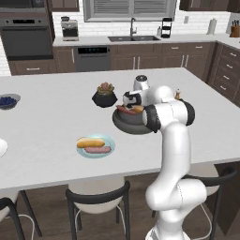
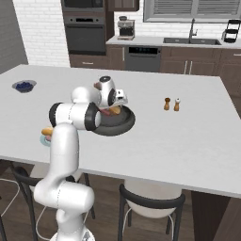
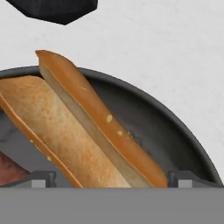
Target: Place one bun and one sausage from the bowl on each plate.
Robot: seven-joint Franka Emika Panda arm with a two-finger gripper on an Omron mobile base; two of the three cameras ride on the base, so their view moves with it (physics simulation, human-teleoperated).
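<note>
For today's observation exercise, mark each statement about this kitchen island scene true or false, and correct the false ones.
1. The blue-green plate already holds a bun and a sausage. True.
2. The gripper is over the dark bowl. True.
3. The dark bowl is empty. False: a bun and a sausage lie in it.
4. The potted succulent stands on the blue-green plate. False: it stands on the counter beyond the bowl.

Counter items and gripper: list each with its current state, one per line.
Bowl: upright, holds a bun and a sausage.
Bun: split open, lying in the bowl between the fingertips.
Blue-green plate: loaded with a bun and a sausage.
Gripper: open, straddling the bun.
</note>
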